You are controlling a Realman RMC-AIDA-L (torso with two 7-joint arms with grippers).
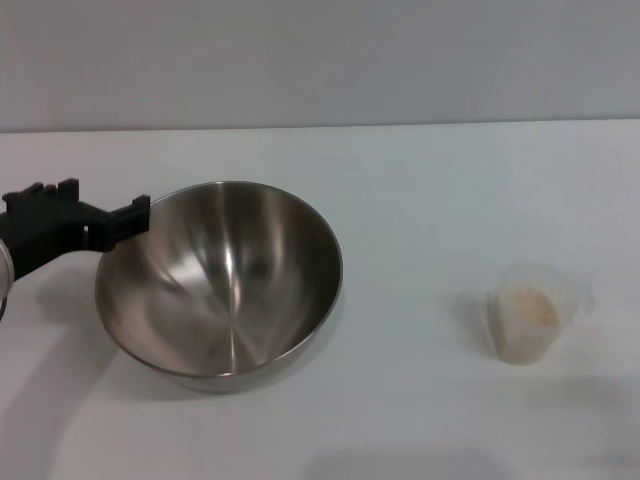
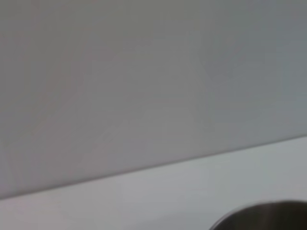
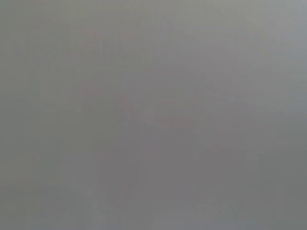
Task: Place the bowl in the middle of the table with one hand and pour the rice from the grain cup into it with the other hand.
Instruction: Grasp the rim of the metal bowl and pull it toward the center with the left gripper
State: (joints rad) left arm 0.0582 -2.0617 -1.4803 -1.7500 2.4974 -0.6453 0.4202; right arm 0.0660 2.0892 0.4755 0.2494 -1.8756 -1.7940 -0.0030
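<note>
The steel bowl [image 1: 225,285] sits left of the table's [image 1: 420,190] middle, standing level on its base. My left gripper [image 1: 140,212] comes in from the left edge and is open above the bowl's upper left rim. A dark arc of the bowl's rim [image 2: 268,215] shows in the left wrist view. The translucent grain cup [image 1: 527,312] stands upright at the right, about half full of pale rice [image 1: 530,308]. My right gripper is out of view; its wrist view shows only a flat grey surface.
White tabletop stretches between the bowl and the cup. A grey wall [image 1: 320,60] runs along the table's far edge.
</note>
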